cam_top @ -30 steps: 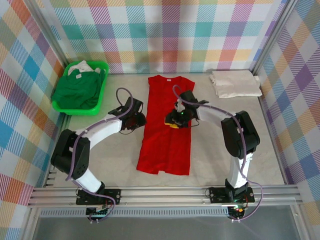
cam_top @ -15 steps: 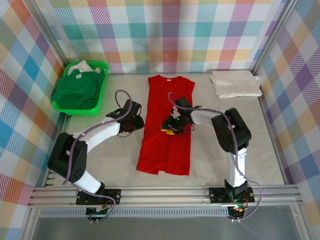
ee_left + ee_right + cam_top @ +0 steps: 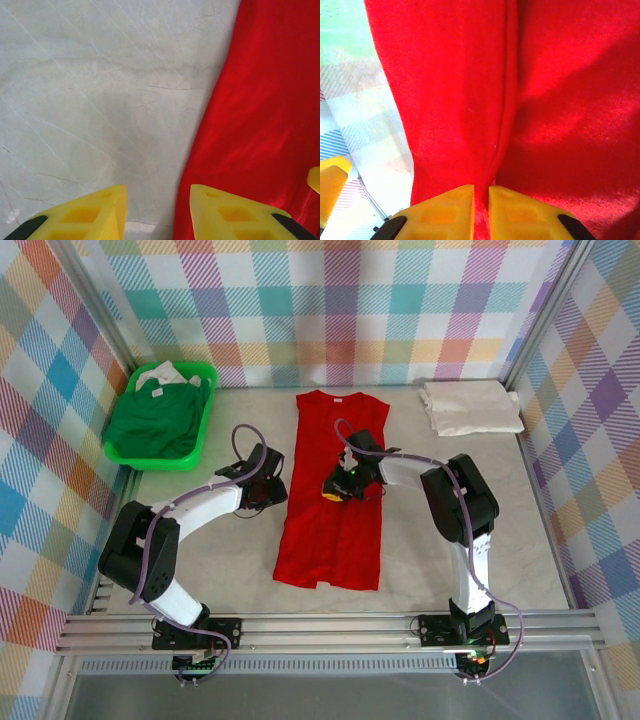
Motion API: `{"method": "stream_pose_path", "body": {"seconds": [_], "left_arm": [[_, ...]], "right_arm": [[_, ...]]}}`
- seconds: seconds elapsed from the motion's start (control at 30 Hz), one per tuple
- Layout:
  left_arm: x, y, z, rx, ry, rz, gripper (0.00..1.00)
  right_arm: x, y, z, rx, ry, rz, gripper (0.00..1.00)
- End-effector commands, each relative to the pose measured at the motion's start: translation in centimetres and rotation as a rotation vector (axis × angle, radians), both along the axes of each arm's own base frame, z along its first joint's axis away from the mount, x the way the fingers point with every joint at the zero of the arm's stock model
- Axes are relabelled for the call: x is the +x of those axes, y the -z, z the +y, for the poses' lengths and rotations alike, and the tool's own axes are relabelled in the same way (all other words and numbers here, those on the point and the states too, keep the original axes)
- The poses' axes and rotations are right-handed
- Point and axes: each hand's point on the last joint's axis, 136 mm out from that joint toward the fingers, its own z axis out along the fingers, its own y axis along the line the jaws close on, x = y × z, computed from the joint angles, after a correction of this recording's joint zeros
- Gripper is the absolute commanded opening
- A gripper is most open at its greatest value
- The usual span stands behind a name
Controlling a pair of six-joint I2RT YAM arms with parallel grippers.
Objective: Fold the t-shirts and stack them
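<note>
The red t-shirt (image 3: pixel 335 490) lies lengthwise mid-table as a narrow strip, collar at the far end. My right gripper (image 3: pixel 340 486) rests on its middle; in the right wrist view this gripper (image 3: pixel 481 192) is shut on a pinched ridge of the red t-shirt (image 3: pixel 470 90). My left gripper (image 3: pixel 274 489) sits at the shirt's left edge. In the left wrist view it (image 3: pixel 157 195) stands open, one finger over bare table and the other over the red t-shirt (image 3: pixel 265 100). A cream-white t-shirt (image 3: pixel 470 406) lies folded at the back right. A dark green t-shirt (image 3: pixel 155 422) is bunched in the basket.
The bright green plastic basket (image 3: pixel 127 453) stands at the back left, with a bit of pale cloth at its far end. Checked walls and metal posts close in the table on three sides. A metal rail (image 3: pixel 320 630) runs along the near edge by the arm bases.
My right gripper has slid a little left across the shirt's middle and closed on a fold of red cloth. The left gripper has barely shifted at the shirt's left edge.
</note>
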Motion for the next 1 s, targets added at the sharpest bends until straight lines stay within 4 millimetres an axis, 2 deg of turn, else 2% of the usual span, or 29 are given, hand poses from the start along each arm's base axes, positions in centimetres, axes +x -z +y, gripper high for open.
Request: {"method": "stream_pose_path", "body": {"seconds": [0.0, 0.17, 0.5, 0.6, 0.83, 0.97], "left_arm": [[0.0, 0.0, 0.6, 0.028, 0.002, -0.014, 0.39], [0.0, 0.0, 0.9, 0.035, 0.002, -0.014, 0.39], [0.1, 0.2, 1.1, 0.033, -0.007, -0.015, 0.39], [0.0, 0.4, 1.2, 0.035, -0.008, -0.011, 0.39], [-0.1, 0.4, 1.6, 0.041, -0.013, -0.01, 0.39], [-0.2, 0.6, 1.6, 0.036, -0.013, -0.002, 0.39]], "right_arm": [[0.6, -0.1, 0.4, -0.002, 0.003, -0.016, 0.12], [0.8, -0.9, 0.1, -0.013, 0.01, -0.026, 0.0], [1.5, -2.3, -0.4, -0.013, 0.005, -0.052, 0.0], [1.7, -3.1, -0.2, -0.009, 0.001, -0.058, 0.0], [1.9, -4.8, -1.3, -0.029, 0.026, -0.056, 0.0], [2.3, -4.2, -2.5, -0.066, 0.044, -0.048, 0.0]]}}
